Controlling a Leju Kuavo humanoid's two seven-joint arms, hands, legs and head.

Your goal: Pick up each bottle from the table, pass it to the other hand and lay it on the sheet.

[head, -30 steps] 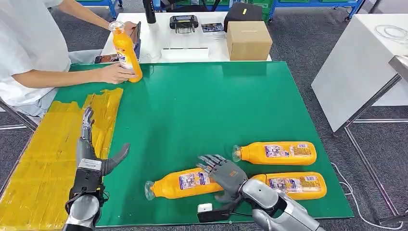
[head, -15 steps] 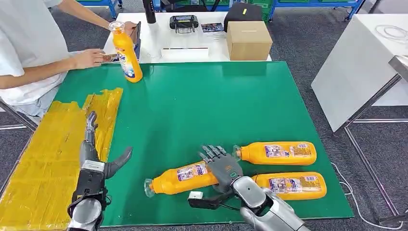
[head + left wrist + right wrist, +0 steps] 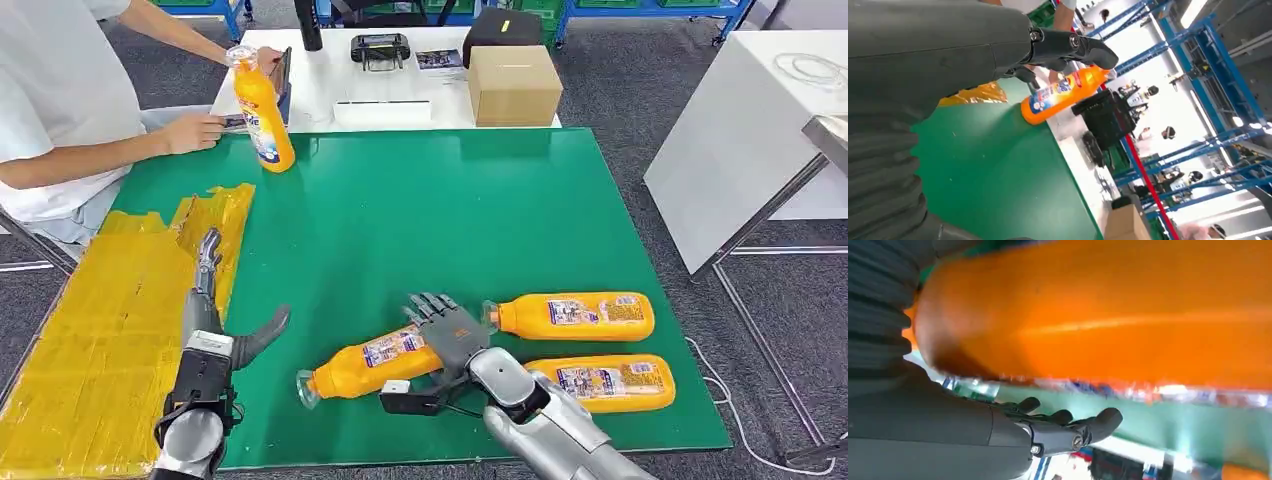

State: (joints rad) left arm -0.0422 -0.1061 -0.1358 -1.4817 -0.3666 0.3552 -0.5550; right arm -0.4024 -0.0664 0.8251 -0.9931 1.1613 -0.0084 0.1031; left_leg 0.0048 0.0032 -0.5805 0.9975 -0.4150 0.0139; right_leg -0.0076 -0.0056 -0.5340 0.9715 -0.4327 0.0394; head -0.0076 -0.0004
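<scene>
- The step in hand is judged to be the pick-up of the nearest bottle (image 3: 372,363), which lies tilted on the green bench (image 3: 430,220), its cap toward the robot's left.
- For a sound pick-up, the bottle should be wrapped at mid-body, near the label, so that it stays level when lifted and leaves a free end for the other hand.
- The right robot hand (image 3: 448,330) is laid over the base end of this bottle, fingers spread and only partly curled. In the right wrist view the orange body lies against the palm, with the fingers (image 3: 1068,427) apart from it; whether a firm hold exists cannot be told.
- The second bottle (image 3: 600,383) lies just beside the right forearm; care is advised not to roll it.
- The left robot hand (image 3: 215,325) hovers wide open and holds nothing, at the edge of the yellow sheet (image 3: 90,330), placed to receive.
- A third bottle (image 3: 572,316) lies beyond the right hand.
- A fourth bottle (image 3: 262,105) stands upright at the far bench edge, near a person's hand (image 3: 190,132).
</scene>
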